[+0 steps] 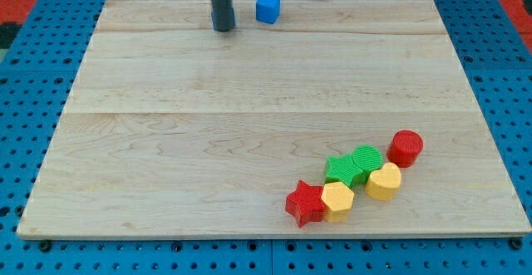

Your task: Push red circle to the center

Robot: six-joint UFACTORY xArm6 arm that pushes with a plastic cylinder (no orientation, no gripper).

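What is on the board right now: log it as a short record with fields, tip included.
tip: my tip at the view's top, left of centre, down on a second blue block
blue block: at the view's top edge, just right of the tip, apart from it
red circle: lower right, right end of a cluster
cluster: green blocks, yellow heart, yellow hexagon, red star
board: wooden
task state: red circle not yet at the centre
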